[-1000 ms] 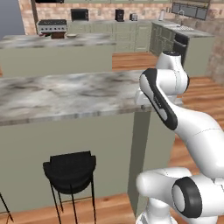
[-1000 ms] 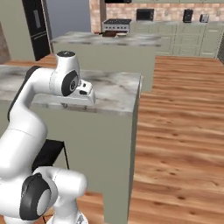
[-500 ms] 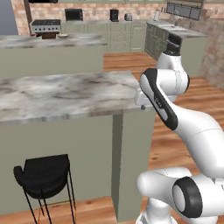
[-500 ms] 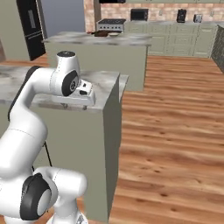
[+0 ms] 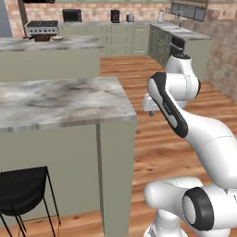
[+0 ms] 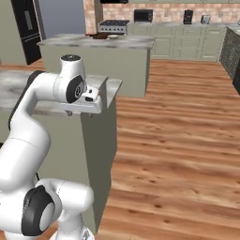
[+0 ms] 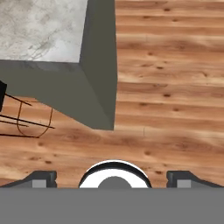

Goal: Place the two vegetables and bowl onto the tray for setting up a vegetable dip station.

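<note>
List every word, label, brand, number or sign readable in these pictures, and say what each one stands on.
None: no readable text anywhere.
The marble counter, the wood floor and the black stool are unmarked.
The appliances on the far counter are too small to show any lettering.

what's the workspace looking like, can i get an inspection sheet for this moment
surface: grey marbled island counter, bare top, seen from above in the hand view
job's things: nothing seen close by; small dark items on the far island, too small to tell
clutter: black stool beside the near island
grippers: gripper open, empty, above the wooden floor past the island's corner
cables: nothing seen
surroundings: back counters with stove and microwave, black fridge
</note>
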